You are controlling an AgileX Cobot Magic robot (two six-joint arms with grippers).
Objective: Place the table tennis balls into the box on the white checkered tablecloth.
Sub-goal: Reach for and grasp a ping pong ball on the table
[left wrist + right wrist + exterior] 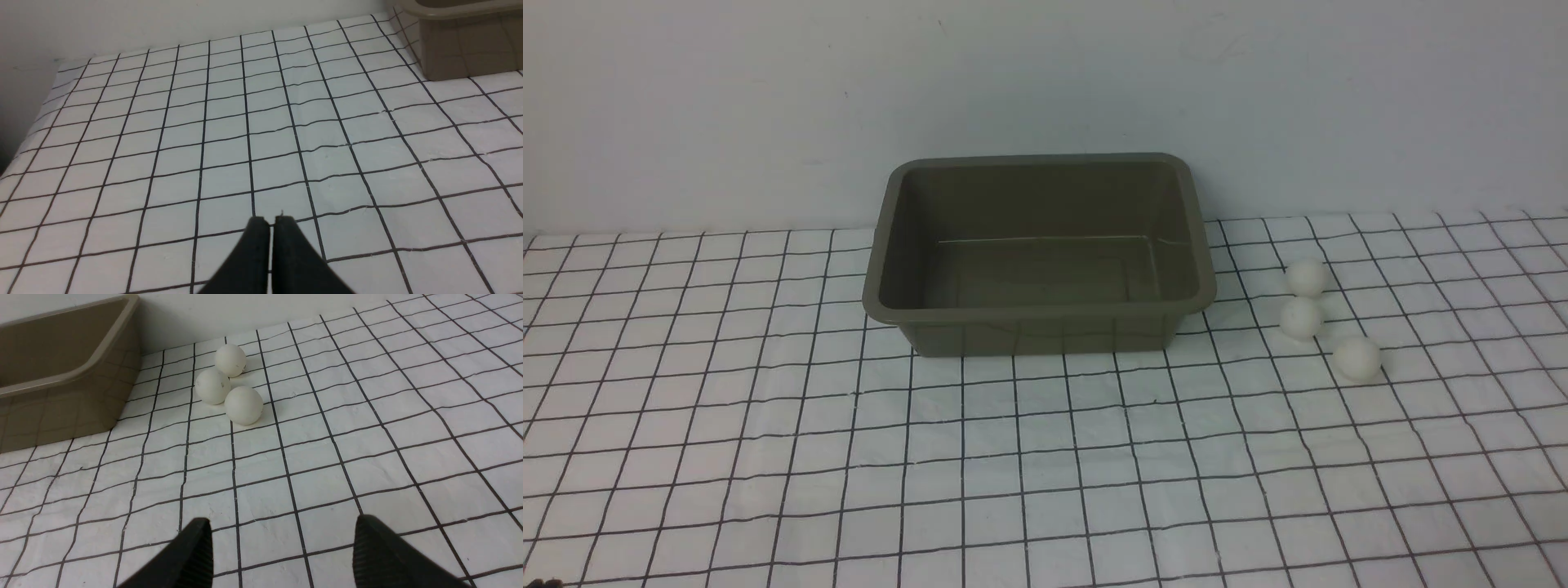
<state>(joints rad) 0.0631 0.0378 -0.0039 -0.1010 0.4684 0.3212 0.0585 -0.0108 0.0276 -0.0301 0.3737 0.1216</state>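
Observation:
Three white table tennis balls lie in a cluster on the white checkered tablecloth (1045, 457), right of the box: the far ball (1307, 277), the middle ball (1300, 318) and the near ball (1356, 358). The olive-grey box (1039, 314) stands empty at the back centre. In the right wrist view the balls (244, 405) lie ahead of my right gripper (282, 531), which is open with nothing between its fingers. My left gripper (271, 222) is shut and empty over bare cloth, with the box's corner (461, 49) far off. Neither arm shows in the front view.
A plain pale wall (1045, 82) rises right behind the box. The cloth's left edge (28, 134) drops off beside the left gripper's area.

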